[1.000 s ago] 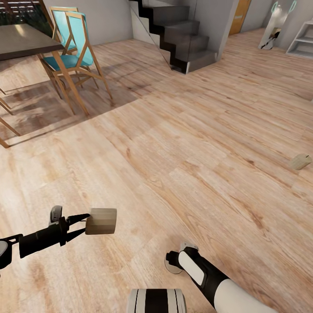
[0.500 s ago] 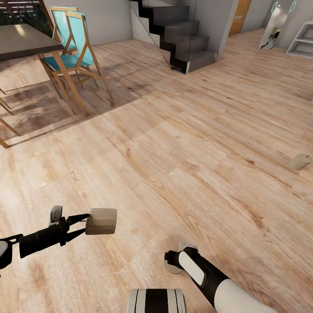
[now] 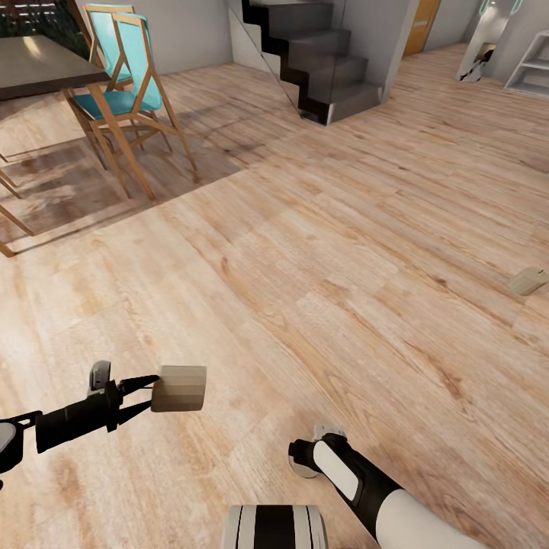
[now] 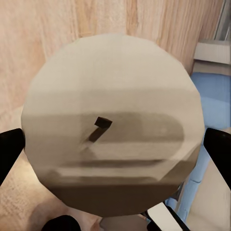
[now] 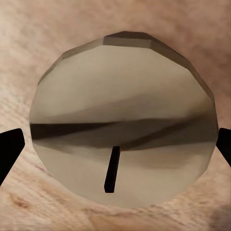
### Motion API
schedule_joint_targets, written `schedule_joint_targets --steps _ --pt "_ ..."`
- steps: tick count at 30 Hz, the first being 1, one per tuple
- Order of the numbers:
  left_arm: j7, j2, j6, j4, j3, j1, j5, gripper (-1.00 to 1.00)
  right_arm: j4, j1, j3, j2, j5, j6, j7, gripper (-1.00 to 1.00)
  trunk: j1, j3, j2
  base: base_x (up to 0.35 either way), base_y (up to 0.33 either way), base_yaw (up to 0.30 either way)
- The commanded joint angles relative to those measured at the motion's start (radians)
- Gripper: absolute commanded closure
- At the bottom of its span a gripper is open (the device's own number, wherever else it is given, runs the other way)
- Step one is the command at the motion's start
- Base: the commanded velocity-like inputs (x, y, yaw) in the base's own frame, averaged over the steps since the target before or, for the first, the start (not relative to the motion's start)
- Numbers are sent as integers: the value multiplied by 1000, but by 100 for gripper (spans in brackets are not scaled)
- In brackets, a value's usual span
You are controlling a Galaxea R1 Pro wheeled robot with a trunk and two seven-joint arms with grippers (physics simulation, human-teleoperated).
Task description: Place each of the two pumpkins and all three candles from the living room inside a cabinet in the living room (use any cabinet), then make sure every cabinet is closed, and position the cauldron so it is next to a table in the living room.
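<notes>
My left gripper (image 3: 156, 390) is shut on a beige candle (image 3: 179, 388), held sideways above the wooden floor at the lower left of the head view. In the left wrist view its round top and tiny wick (image 4: 98, 129) face the camera between the two dark fingers (image 4: 9, 150). My right gripper (image 3: 309, 451) points down, shut on a second candle (image 5: 122, 120), seen end-on in the right wrist view with a dark finger (image 5: 9, 149) at each side. A third candle (image 3: 528, 280) lies on its side on the floor at the far right.
A dark-topped dining table (image 3: 38, 69) with teal wooden chairs (image 3: 126, 76) stands at the back left. Grey stairs (image 3: 324, 65) rise at the back centre, and a white shelf (image 3: 534, 69) stands at the far right. Open wooden floor (image 3: 320, 252) lies between them.
The whole view has shifted slightly, so the camera moved; the far furniture sits a little higher in the picture. Both grippers keep their candles, and the third candle lies where it was.
</notes>
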Motion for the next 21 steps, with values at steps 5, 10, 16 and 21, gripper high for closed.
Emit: schedule_joint_targets --steps 5,10,16,21 --pt "-10 0 3 0 -2 0 -10 100 -2 -1 5 -1 -7 1 -8 -100 0 -1 0 0 0 0" --pt "-10 0 3 0 -2 0 -10 100 -2 -1 5 -1 -7 1 -8 -100 1 -12 -1 0 0 0" --pt "-10 0 3 0 -2 0 -10 100 -2 -1 5 -1 -7 1 -8 -100 1 -12 -1 0 0 0" --pt "-10 0 3 0 -2 0 -10 100 -2 -1 5 -1 -7 1 -8 -100 1 -12 -1 0 0 0"
